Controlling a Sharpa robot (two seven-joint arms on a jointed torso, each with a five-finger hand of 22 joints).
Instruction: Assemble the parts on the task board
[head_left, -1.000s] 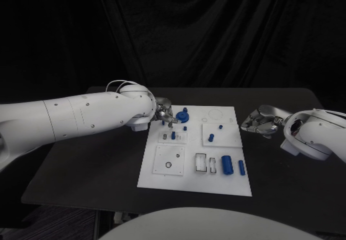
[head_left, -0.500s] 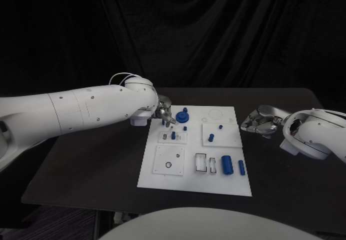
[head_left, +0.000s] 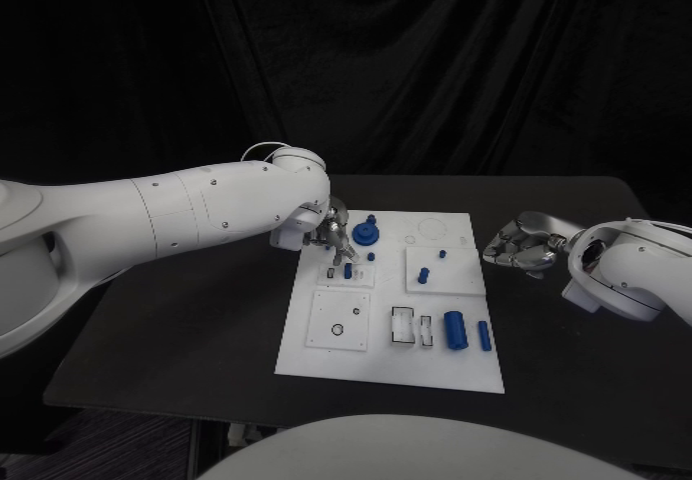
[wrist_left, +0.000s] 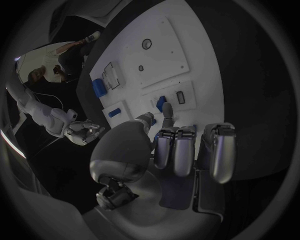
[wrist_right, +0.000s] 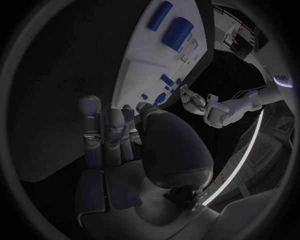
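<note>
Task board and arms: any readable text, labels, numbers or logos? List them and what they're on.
No readable text anywhere.
Task board: outlines and slots, no print.
Blue parts: unmarked.
Left hand and right hand: no legible marking.
Left arm, right wrist view: a small dark mark, too small to read.

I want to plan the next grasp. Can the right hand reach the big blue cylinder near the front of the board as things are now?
Probably yes. The right hand hangs beside the task board on the cylinder's side, holding nothing. The big blue cylinder lies uncovered, and the left hand works at the far corner, out of the way.
</note>
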